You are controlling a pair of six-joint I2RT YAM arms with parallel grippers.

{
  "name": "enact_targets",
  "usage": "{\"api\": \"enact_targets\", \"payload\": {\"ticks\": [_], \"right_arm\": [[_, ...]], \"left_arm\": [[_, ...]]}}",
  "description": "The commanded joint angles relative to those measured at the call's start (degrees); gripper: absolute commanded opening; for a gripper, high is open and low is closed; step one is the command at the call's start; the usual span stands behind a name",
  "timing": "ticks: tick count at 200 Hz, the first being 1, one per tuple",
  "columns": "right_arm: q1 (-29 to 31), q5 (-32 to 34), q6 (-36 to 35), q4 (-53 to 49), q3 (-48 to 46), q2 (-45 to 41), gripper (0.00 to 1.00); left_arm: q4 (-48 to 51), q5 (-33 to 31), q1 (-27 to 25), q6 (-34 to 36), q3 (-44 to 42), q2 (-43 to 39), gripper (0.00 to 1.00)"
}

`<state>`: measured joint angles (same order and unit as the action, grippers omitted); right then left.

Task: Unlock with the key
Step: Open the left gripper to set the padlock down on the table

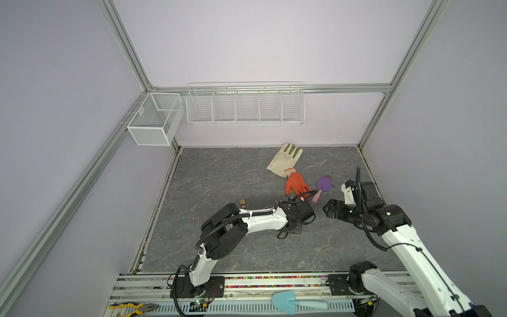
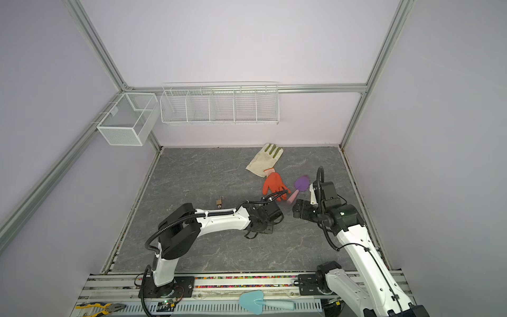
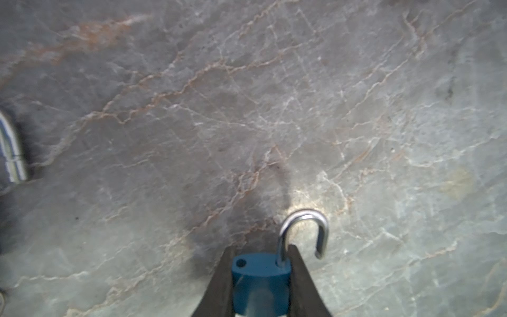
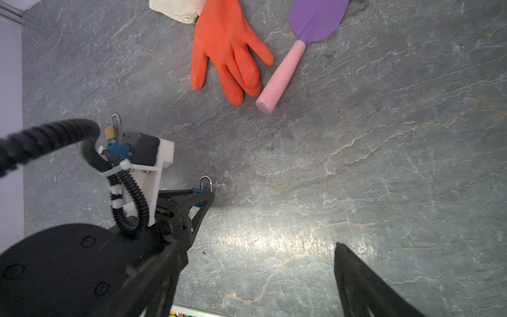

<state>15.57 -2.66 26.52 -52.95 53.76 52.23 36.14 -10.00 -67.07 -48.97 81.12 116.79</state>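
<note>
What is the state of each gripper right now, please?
Left gripper: closed on the small blue metal padlock, its silver shackle open.
Right gripper: open, holding nothing.

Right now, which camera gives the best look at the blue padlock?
The left wrist view: the blue padlock sits close up, clamped in the left gripper, its shackle swung open. The right wrist view shows a blue sliver and the shackle. In both top views the left arm hides it.
</note>
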Motion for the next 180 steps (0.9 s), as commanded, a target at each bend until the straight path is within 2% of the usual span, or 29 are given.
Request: {"api": "enact_targets", "payload": {"ticks": [1, 70, 113, 131, 154, 180], "right_arm": [[-0.5, 0.1, -0.9, -1.4, 1.5, -1.2, 0.89], [-0.8, -0.4, -0.9, -1.5, 3.5, -0.8, 0.89], [-0.9, -0.8, -0.1, -1.5, 5.3, -0.3, 0.89], [-1.0, 0.1, -0.9, -1.5, 6.7, 0.5, 0.89], [-1.6, 4.5, -1.8, -1.5, 7.4, 1.8, 0.89], [-4.3, 9.2, -2.0, 0.7, 6.0, 0.9, 0.89]], "left_arm": [[4.3, 1.9, 0.4, 0.7, 0.1, 3.4, 0.16], [5.5, 0.9, 0.5, 0.9, 0.5, 3.1, 0.32], [6.2, 0.5, 0.7, 1.1, 1.0, 2.2, 0.36], [6.4, 0.0, 0.7, 2.0, 1.5, -0.2, 0.43], [8.4, -2.6, 1.7, 3.6, 3.5, -4.5, 0.45], [5.7, -4.9, 3.0, 7.4, 3.2, -13.6, 0.48]]}}
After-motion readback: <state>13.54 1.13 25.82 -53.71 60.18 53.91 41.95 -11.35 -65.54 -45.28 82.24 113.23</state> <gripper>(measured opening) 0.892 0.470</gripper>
